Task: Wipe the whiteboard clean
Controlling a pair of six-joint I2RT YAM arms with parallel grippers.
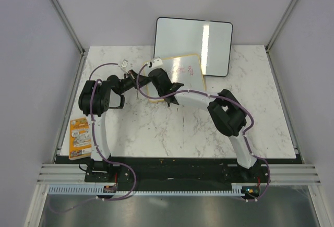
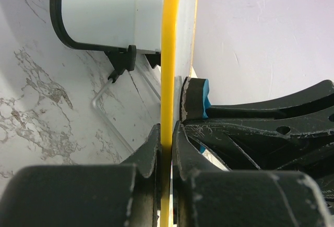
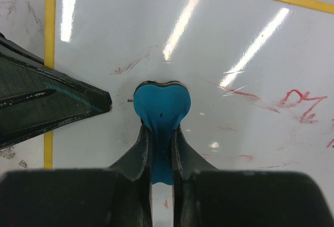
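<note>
While the left jaws clamp shut on the yellow edge of the whiteboard (image 2: 168,55), the right jaws pinch a blue eraser pad (image 3: 162,104), seemingly pressed to its face beside the red marks (image 3: 300,102); the whiteboard is held up off the desk (image 1: 172,128), a black-framed board (image 1: 193,36) just behind it.

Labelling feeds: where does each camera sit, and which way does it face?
Top: above and behind the bases, facing down on table, arms and whiteboard.
Left wrist: looks along the left hand, shut on the whiteboard's yellow edge, toward the black-framed board.
Right wrist: faces the whiteboard's surface; the right hand pinches a blue eraser.
Shared: both wrist views show the whiteboard and the other hand.
</note>
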